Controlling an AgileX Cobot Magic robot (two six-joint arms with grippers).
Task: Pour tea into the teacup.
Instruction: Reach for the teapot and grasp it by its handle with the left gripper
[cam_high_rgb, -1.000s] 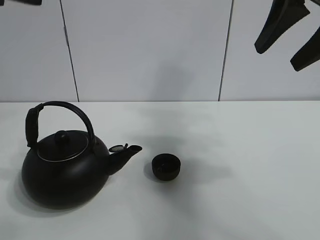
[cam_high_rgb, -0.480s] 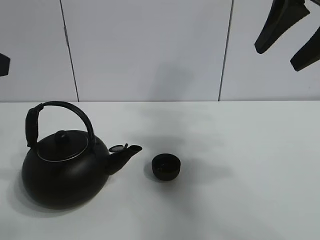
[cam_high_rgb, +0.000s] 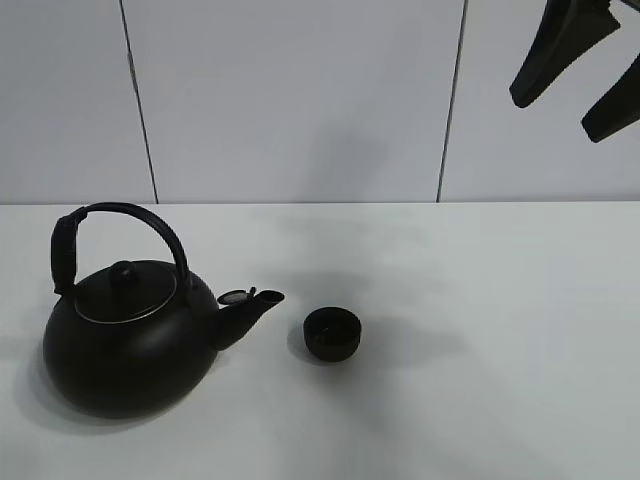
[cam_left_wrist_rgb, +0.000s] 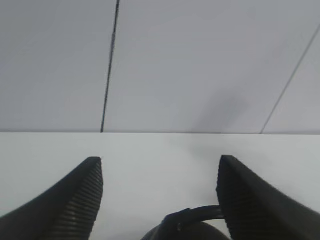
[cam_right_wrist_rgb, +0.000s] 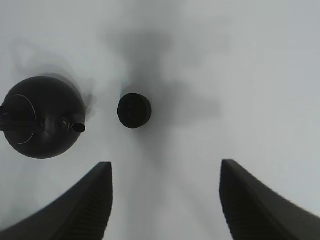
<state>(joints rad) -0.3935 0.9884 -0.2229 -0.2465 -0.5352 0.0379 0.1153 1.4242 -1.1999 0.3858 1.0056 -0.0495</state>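
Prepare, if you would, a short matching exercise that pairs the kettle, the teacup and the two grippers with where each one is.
1. kettle
2. teacup
3. right gripper
4. left gripper

A. open, high at the upper right of the exterior view
B. just off the spout, not touching it
C. open, shown only by its own wrist camera
D. on the left part of the table

Pairs: 1-D, 2-B, 3-A, 4-C

Holds the left gripper (cam_left_wrist_rgb: 160, 162) facing forward, nearly level, ribbed fingers (cam_left_wrist_rgb: 75, 205) spread wide with a broad gap between the tips. Hangs the right gripper (cam_high_rgb: 556, 115) high, aimed downward, fingers (cam_right_wrist_rgb: 85, 210) likewise parted, tips well apart.
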